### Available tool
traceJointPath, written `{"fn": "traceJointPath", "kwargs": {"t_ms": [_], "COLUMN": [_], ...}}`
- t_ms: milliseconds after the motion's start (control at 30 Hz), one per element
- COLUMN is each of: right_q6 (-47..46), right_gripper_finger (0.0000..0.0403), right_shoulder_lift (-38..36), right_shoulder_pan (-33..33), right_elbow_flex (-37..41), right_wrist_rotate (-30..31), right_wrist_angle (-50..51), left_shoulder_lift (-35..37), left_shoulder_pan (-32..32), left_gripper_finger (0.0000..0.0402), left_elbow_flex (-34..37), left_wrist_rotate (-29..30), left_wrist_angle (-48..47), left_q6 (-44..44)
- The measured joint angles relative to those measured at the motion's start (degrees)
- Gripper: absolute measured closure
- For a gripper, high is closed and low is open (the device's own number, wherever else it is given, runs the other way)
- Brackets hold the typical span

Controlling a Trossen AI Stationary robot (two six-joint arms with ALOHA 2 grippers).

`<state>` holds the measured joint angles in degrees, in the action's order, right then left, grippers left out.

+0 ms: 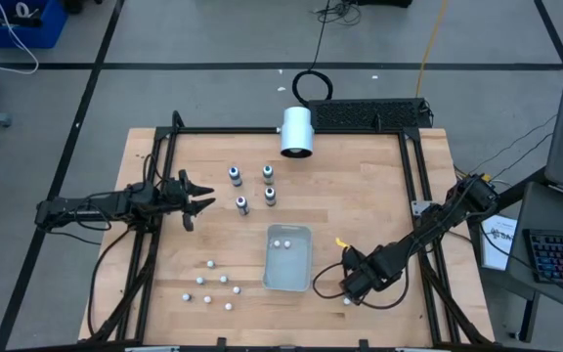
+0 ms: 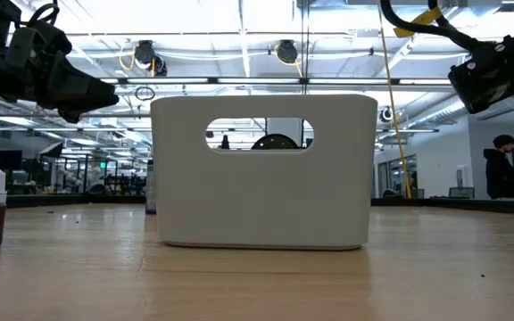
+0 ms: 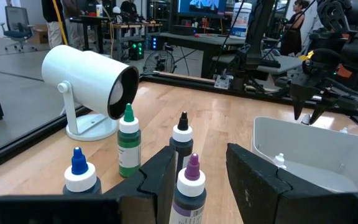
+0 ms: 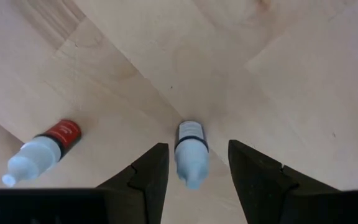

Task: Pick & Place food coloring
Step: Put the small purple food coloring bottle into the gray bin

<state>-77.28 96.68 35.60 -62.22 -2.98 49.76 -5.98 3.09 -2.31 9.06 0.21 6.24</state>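
Four small upright food coloring bottles stand on their bases on the wooden table, left of centre. In the left wrist view their caps are blue, green, dark and purple. My left gripper is open and level, just left of them. It points at the purple-capped bottle, which shows between its fingers but stands apart. My right gripper is open and points down at the table, right of the white bin. Its fingers stand on either side of a small upright bottle with a dark band.
A white cylinder stands at the table's far edge. Two small white-capped bottles stand in the bin, and several more stand on the table at the near left. A second upright bottle with a red band is beside my right gripper.
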Motion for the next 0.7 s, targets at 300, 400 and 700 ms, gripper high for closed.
{"fn": "traceJointPath", "kwargs": {"t_ms": [300, 400, 700], "right_q6": [0.1, 0.5, 6.4], "right_gripper_finger": [0.0286, 0.0312, 0.0361], "right_shoulder_lift": [0.0, 0.0, -1.0], "right_shoulder_pan": [0.0, 0.0, -0.8], "right_elbow_flex": [0.0, 0.0, 0.0], "right_wrist_rotate": [-0.1, -0.1, 2.5], "right_wrist_angle": [-0.1, -0.2, -4.4], "left_shoulder_lift": [0.0, 0.0, 0.0], "left_shoulder_pan": [0.0, 0.0, 0.0], "left_gripper_finger": [0.0254, 0.0254, 0.0254], "left_elbow_flex": [0.0, 0.0, 0.0], "left_wrist_rotate": [0.0, 0.0, 0.0], "left_wrist_angle": [0.0, 0.0, 0.0], "left_q6": [0.0, 0.0, 0.0]}}
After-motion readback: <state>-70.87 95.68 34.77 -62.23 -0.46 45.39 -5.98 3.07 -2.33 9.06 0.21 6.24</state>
